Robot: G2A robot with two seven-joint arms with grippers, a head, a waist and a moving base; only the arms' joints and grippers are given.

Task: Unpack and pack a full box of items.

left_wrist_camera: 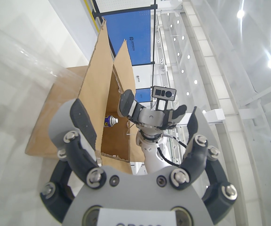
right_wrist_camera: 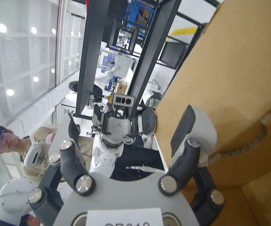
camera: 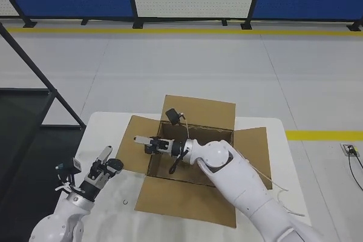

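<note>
Over on the white table (camera: 109, 128), the open brown cardboard box (camera: 199, 110) is sitting in the middle, all four flaps splaying outward. The right gripper (camera: 144, 143) is hanging at the box's left rim, its arm stretching across the opening from the right side, and its jaws are standing wide apart, gripping nothing. One of its dark-padded fingers (right_wrist_camera: 189, 128) is sitting just beside the cardboard of that left side; whether it is touching is hard to tell. Down inside the box, a small blue and yellow spray can with a white top (left_wrist_camera: 110, 121) is showing beyond the left flap, close to the inner wall. The left gripper (camera: 111, 158) is hovering over the table's front left part, just beside the left flap and apart from it. Its jaws are also spreading wide, nothing between them, and pointing toward the box and the right gripper.
</note>
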